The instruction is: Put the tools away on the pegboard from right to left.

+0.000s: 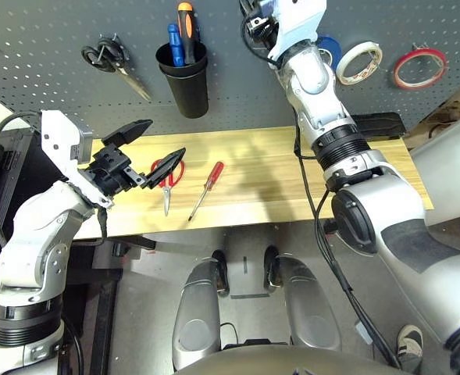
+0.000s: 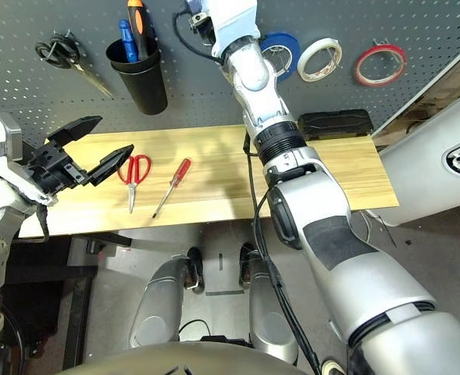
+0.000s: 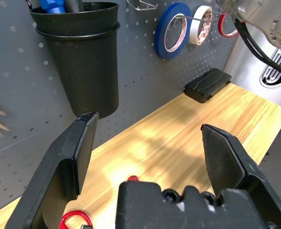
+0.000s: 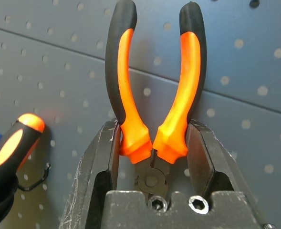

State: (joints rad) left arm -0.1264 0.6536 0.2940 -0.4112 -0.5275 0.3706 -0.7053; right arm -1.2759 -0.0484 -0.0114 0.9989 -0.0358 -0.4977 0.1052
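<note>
Two drivers in black cup (image 1: 186, 86)

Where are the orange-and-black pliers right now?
In the right wrist view, the pliers sit between the fingers of the right end effector, in front of the grey pegboard.

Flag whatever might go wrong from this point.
The pliers sit between the right claw's fingers with handles spread, so they could pivot or slip if the grip is uneven. The orange-and-black-handled tool in the black cup stands near that claw and might get knocked. The scissors and screwdriver lie close together, so the open left claw could nudge one while reaching for the other.
</note>
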